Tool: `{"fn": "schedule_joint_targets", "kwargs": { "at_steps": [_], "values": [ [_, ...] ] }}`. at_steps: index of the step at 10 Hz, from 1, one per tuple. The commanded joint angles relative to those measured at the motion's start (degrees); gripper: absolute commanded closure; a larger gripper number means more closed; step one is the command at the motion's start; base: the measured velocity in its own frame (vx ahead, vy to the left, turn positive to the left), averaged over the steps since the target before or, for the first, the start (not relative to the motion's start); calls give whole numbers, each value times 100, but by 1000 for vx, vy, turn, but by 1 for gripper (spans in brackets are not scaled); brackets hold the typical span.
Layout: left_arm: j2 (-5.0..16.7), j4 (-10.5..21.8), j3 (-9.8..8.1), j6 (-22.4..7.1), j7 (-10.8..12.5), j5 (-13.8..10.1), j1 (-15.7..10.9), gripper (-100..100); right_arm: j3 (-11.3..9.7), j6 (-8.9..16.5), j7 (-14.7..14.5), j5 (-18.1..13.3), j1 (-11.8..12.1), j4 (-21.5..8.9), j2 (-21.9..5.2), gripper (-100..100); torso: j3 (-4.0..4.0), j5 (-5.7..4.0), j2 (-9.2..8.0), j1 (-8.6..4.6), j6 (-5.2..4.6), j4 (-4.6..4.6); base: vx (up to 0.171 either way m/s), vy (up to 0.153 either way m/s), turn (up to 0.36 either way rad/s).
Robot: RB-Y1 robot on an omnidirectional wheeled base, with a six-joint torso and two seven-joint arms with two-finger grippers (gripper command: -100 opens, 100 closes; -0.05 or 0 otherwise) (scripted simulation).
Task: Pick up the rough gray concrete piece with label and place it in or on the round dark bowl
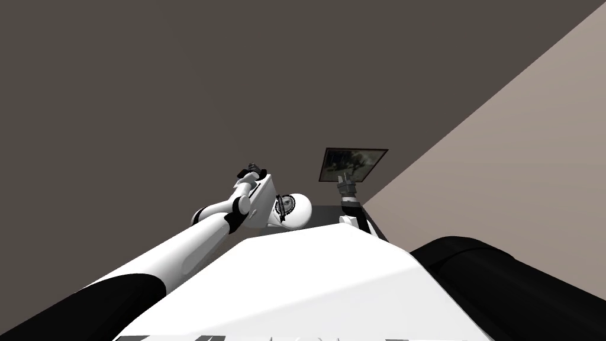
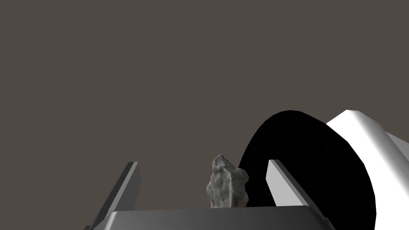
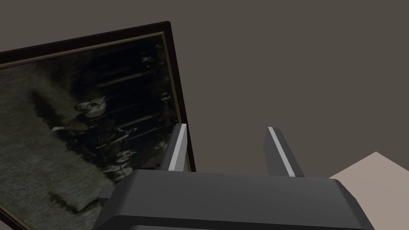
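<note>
Left arm (image 1: 195, 237) was stretched forward, away from the torso, wrist bent at the end. Left jaws stood wide apart, gripping nothing. Right arm (image 1: 349, 204) was held short and upright. Right jaws were parted too, pointing upward, empty.

White tubular left forearm (image 1: 177, 251), dark joint rings (image 1: 234, 215), black upper arm (image 1: 94, 308); jaws are thin light grey blades on dark boxes
</note>
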State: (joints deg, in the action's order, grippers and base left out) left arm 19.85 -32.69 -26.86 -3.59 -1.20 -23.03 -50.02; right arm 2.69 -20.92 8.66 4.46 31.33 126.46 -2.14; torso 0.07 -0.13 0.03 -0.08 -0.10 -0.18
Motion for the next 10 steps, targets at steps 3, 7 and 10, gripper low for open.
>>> {"fn": "schedule_joint_targets", "kwargs": {
  "at_steps": [3,7,10],
  "values": [
    [240,160,-34,-276,-53,-55,-342,-100,0,0,0,0,0,0,0,0,-1,1,2,3,1,0,-15,-41,20],
    [161,116,-101,-237,-58,21,-298,0,0,0,0,0,0,0,-1,0,-4,5,6,18,1,2,-2,-5,2],
    [161,116,-101,-237,-58,21,-298,0,1,0,0,0,0,0,-1,0,-5,5,7,19,1,2,0,0,0]
  ]
}}
